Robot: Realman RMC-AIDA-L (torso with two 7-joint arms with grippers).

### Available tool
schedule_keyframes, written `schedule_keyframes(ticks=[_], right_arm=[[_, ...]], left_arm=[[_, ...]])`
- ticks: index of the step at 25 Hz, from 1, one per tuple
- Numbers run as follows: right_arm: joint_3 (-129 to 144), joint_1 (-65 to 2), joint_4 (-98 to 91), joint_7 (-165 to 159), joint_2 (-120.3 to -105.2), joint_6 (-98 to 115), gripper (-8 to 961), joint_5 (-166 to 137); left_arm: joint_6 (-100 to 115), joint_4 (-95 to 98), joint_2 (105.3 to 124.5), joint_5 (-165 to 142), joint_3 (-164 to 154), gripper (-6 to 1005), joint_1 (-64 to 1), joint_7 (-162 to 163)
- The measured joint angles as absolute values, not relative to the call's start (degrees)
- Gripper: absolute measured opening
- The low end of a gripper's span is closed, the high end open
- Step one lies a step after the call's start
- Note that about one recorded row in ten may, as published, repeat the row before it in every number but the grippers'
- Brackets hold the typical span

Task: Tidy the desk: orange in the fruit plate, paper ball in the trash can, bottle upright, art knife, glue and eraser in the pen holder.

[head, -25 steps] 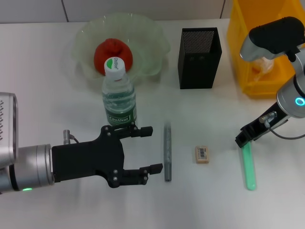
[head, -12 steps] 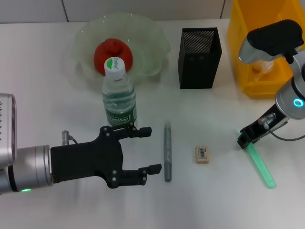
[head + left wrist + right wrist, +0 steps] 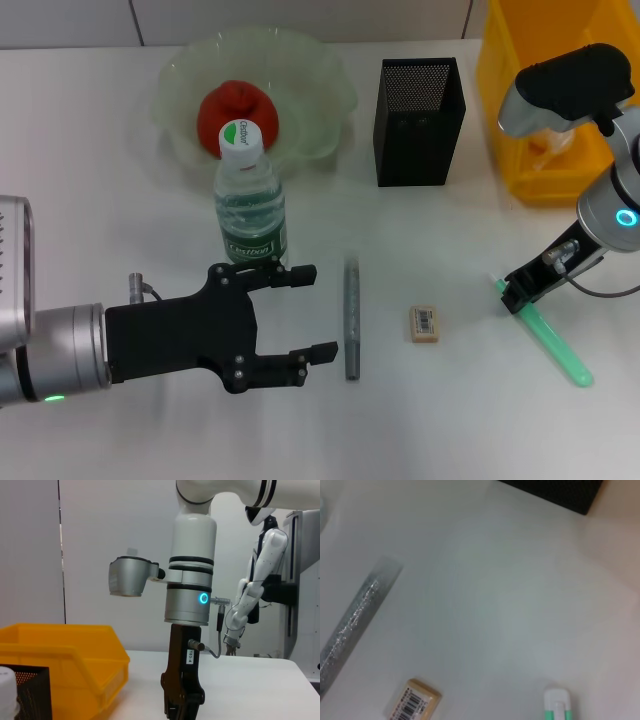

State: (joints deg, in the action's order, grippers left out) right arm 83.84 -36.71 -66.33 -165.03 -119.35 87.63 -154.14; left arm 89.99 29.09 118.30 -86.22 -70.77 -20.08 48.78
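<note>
The orange [image 3: 234, 112] lies in the pale green fruit plate [image 3: 320, 90] at the back left. The bottle [image 3: 248, 205] stands upright in front of it. My left gripper [image 3: 325, 311] is open and empty, just in front of the bottle. A grey glittery stick [image 3: 352, 318] and the eraser [image 3: 424, 324] lie on the table; both also show in the right wrist view, the stick [image 3: 355, 620] and the eraser [image 3: 415, 705]. My right gripper [image 3: 520, 295] is closing on the upper end of a green stick [image 3: 552, 338], which lies flat on the table. I cannot tell which stick is the glue.
The black mesh pen holder [image 3: 420, 125] stands at the back middle. The yellow trash can [image 3: 510, 110] stands at the back right, partly behind my right arm. The paper ball is not clearly in view.
The green stick's free end has swung from pointing toward me out to the right, while my right gripper stays on its upper end. The left arm has not moved.
</note>
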Motion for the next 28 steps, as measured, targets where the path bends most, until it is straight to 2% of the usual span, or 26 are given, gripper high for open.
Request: schedule_keyframes(ticks=[5, 11, 15, 16, 19, 20, 24, 25, 28], right_arm=[[83.55, -35.15, -70.27, -164.84, -119.35, 88.09, 169, -153.86], [79.98, -31.29, -81.89, -161.87, -119.24, 90.03, 182, -149.01], [71.37, -23.75, -96.75, -151.93, -119.32, 85.25, 191, -135.66], [71.37, -23.75, -96.75, -151.93, -119.32, 85.25, 194, -135.66], [69.38, -17.96, -100.61, -141.62, -119.44, 76.01, 200, -124.94], [69.57, -13.82, -99.22, -130.14, -119.49, 68.36, 203, -114.21], [70.13, -10.33, -90.08, -106.31, -119.51, 60.97, 212, -91.7], [70.04, -10.33, -81.07, -91.5, -119.44, 61.21, 214, -77.39], [69.61, -11.65, -70.98, -77.75, -119.31, 64.02, 221, -64.94]], left_arm=[[89.91, 29.05, 118.29, -86.16, -70.75, 785, -20.04, 48.78], [89.91, 29.02, 118.3, -85.97, -70.75, 785, -20.03, 48.77], [89.91, 29.0, 118.3, -85.85, -70.72, 785, -20.04, 48.78], [89.91, 29.0, 118.31, -85.83, -70.71, 785, -20.04, 48.79], [89.87, 29.0, 118.33, -85.79, -70.67, 785, -20.04, 48.81], [89.85, 29.0, 118.35, -85.78, -70.66, 785, -20.04, 48.81], [89.58, 28.99, 118.37, -85.77, -70.66, 785, -20.08, 48.87], [89.48, 28.97, 118.38, -85.77, -70.66, 785, -20.13, 48.9], [89.42, 28.92, 118.39, -85.79, -70.66, 785, -20.21, 49.0]])
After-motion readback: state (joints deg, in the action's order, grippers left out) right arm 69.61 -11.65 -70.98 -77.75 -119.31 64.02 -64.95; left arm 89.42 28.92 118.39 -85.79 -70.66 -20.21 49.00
